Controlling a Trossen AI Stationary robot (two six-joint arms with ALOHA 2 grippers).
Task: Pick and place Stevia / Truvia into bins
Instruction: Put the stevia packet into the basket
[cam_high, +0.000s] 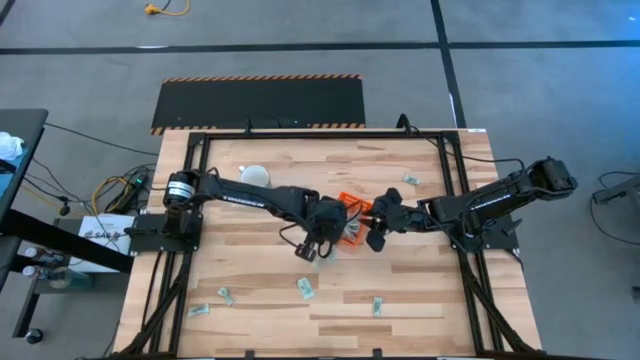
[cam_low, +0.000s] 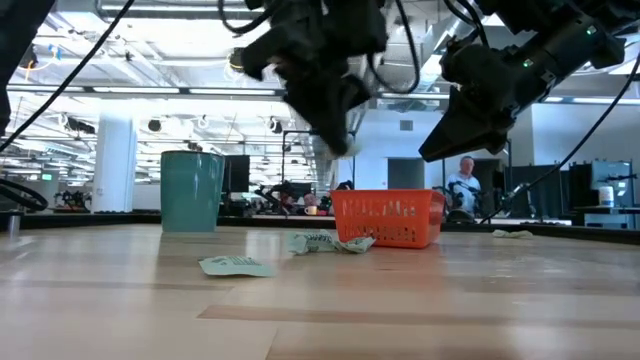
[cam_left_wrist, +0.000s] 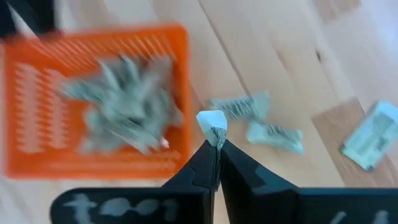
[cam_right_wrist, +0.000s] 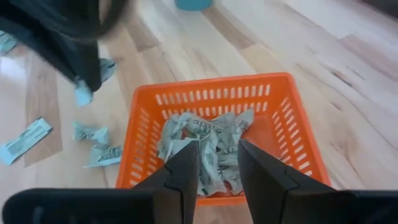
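Stevia / Truvia sachets lay in three places. A crumpled heap (cam_right_wrist: 205, 146) partly filled the orange bin (cam_right_wrist: 283, 115). Two sachets (cam_left_wrist: 258, 121) lay on the table (cam_high: 420, 290) just beside the bin's outer wall. Others were scattered along the near edge (cam_high: 305, 289) and one toward the far right (cam_high: 410, 180).

My left gripper (cam_left_wrist: 216, 155) was clamped fully closed on one sachet (cam_left_wrist: 212, 124), pinched by its lower end only, and hung above the table just outside the bin wall. My right gripper (cam_right_wrist: 217, 165) hovered over the bin with its fingers partly apart. Nothing sat between them.

Risks, as judged from this position:
1. The hold was on a thin edge. A fast swing could have let the paper slip or twist free short of the bin.
2. The left gripper was not over the bin. A release at that point would have dropped the sachet among the two outside the wall.
3. Both arms crowded the same small bin. A sideways move by the left could have struck the right, or nudged the bin.
4. The heap lay below the bin's rim. A sachet dropped near the rim might have slid off.

Limits of view: the left wrist view was smeared, so printing and the exact count in the heap could not be read. From above, the arms covered most of the bin.
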